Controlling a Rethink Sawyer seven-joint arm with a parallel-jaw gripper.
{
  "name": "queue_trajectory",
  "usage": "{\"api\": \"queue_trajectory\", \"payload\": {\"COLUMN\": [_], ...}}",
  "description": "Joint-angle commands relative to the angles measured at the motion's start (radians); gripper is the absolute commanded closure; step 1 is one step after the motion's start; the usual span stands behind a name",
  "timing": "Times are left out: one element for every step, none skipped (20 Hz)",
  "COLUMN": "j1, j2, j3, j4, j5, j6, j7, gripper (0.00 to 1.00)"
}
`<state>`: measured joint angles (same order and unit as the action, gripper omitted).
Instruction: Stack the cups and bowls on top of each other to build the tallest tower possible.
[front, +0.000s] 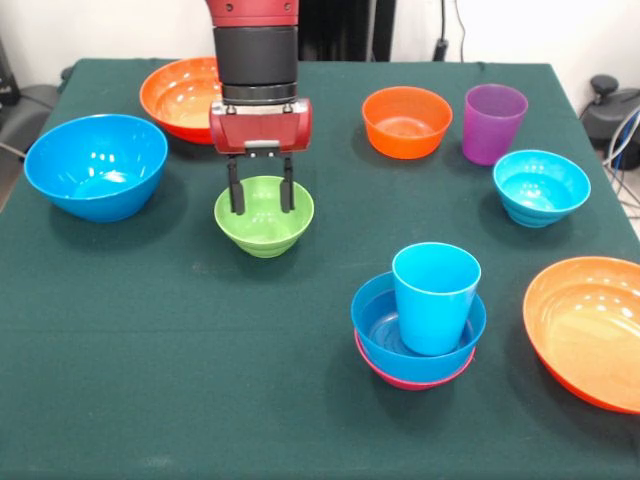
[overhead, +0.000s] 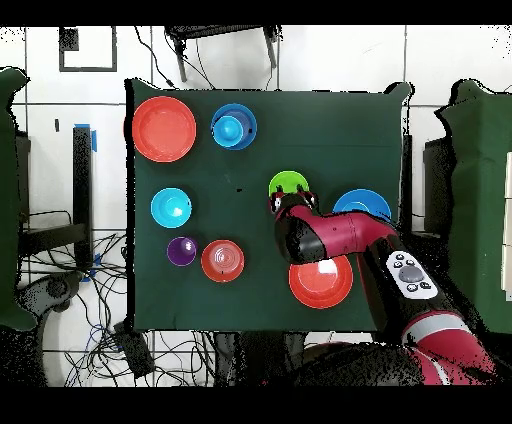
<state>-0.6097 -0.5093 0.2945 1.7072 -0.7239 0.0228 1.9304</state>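
Observation:
My gripper (front: 260, 208) is open and hangs right over a small green bowl (front: 264, 222), its two fingertips (front: 234, 205) down at the bowl's far rim and apart. In the overhead view the arm covers part of that green bowl (overhead: 288, 184). The tower (front: 418, 335) stands front right: a pink bowl (front: 410, 380) at the base, a blue bowl (front: 378, 322) in it, and the light blue cup (front: 435, 295) upright in that. It also shows in the overhead view (overhead: 233, 127). The purple cup (front: 494, 122) stands alone at the back, right of center.
Loose bowls ring the table (front: 150, 330): a large blue one (front: 96, 165) at left, an orange one (front: 180, 95) behind the gripper, a small orange one (front: 406, 120), a cyan one (front: 541, 187), and a large orange one (front: 590, 330) at the right edge.

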Motion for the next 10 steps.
{"api": "queue_trajectory", "payload": {"j1": [0.051, 0.069, 0.088, 0.107, 0.123, 0.134, 0.135, 0.132, 0.130, 0.128], "j2": [0.026, 0.030, 0.040, 0.051, 0.056, 0.056, 0.057, 0.052, 0.047, 0.047], "j3": [0.050, 0.030, 0.011, -0.007, -0.024, -0.036, -0.037, -0.033, -0.032, -0.028], "j4": [-0.025, -0.027, -0.034, -0.041, -0.046, -0.047, -0.047, -0.044, -0.041, -0.042], "j5": [-0.036, -0.041, -0.044, -0.047, -0.052, -0.052, -0.050, -0.048, -0.046, -0.044], "j6": [0.102, 0.098, 0.103, 0.107, 0.086, 0.078, 0.076, 0.080, 0.080, 0.085], "j7": [-0.029, -0.022, -0.019, -0.016, -0.002, 0.005, 0.005, 0.000, -0.001, -0.007], "gripper": [0.00, 0.00, 0.00, 0.00, 0.00, 0.00, 0.00, 0.00, 0.00, 0.00]}}
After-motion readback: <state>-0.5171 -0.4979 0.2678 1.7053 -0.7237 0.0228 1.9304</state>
